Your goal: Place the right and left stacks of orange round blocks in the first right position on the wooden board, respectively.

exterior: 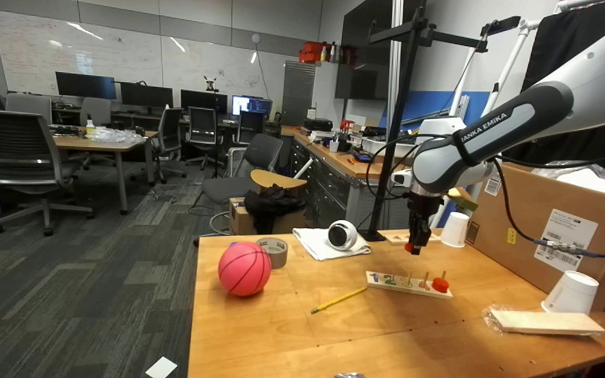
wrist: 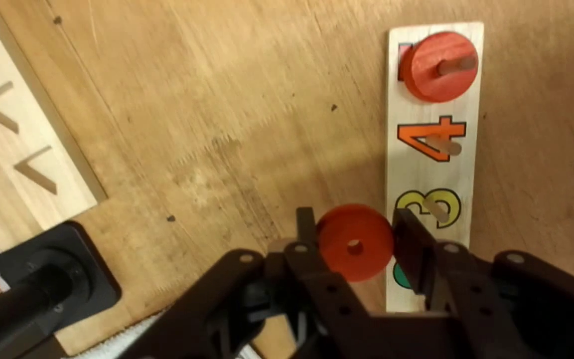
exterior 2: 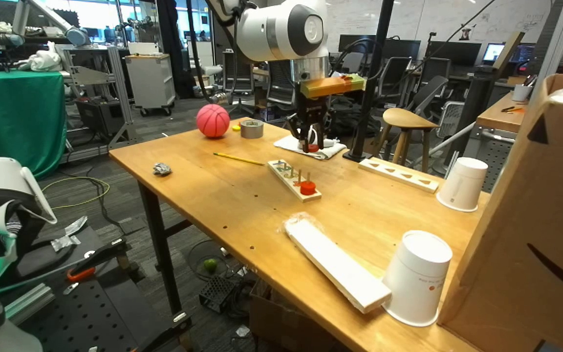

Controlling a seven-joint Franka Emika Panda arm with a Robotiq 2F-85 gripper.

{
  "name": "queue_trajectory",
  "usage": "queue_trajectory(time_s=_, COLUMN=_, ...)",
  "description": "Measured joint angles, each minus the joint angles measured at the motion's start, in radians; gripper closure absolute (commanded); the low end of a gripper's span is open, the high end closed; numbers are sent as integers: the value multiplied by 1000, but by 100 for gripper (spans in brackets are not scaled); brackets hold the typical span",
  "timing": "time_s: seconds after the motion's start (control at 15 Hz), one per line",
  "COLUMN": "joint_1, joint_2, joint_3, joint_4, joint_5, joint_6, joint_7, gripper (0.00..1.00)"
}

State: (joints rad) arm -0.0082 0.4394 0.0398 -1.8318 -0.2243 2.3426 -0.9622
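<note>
My gripper is shut on an orange round stack, its two fingers on opposite sides; how many blocks it holds I cannot tell. The held stack hangs above the table in both exterior views. The wooden board lies flat below, with upright pegs and painted numbers. In the wrist view the held stack is left of the board, level with the 3 and 2. Another orange stack sits on the peg at the board's end, past the 4; it also shows in both exterior views.
A pale wooden piece with triangular cutouts lies near a black post. A pencil touches or nearly touches the board's end. Around stand a pink ball, tape roll, cloth, white cups, wrapped wood and carton.
</note>
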Motion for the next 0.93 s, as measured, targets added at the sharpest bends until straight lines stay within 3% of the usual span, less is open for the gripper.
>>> queue_trajectory(time_s=0.93, joint_1=-68, joint_2=-142, joint_3=-47, joint_4=-171, joint_5=-2, joint_6=3, joint_7=30, gripper=83)
